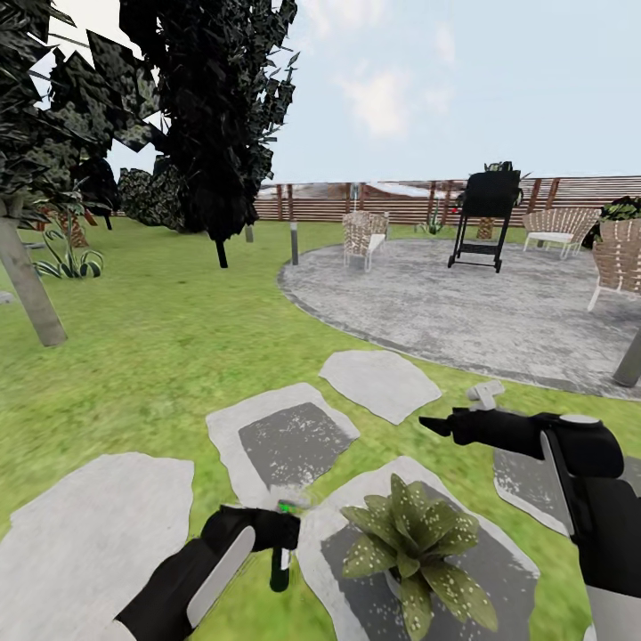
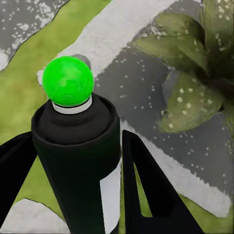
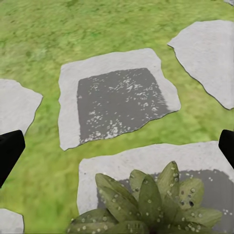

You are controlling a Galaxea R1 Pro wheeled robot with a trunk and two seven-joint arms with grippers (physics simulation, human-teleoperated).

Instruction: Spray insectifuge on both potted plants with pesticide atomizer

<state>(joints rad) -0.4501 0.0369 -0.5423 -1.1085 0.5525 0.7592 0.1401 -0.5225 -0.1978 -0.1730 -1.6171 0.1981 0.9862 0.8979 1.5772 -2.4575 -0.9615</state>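
Black fingers of the left end effector were clamped on the spray bottle, seen large in the left wrist view with its green cap pointing up. At the bottom of the head view the same left end effector held the bottle hanging low over the grass, just beside a potted plant that sat on a stepping stone at lower centre.

That plant's leaves carried white speckles, and the stone around it was dark and flecked in the middle, as was the next stone up the frame. I judged this might be spray already landed, though the specks could be the leaf pattern, so coverage could not be confirmed.

At the right of the head view, the right end effector hung empty, its fingers spread wide at the edges of the right wrist view.

Pickup looked done. Spraying of this plant seemed under way or finished; a second plant remained to be found and sprayed.
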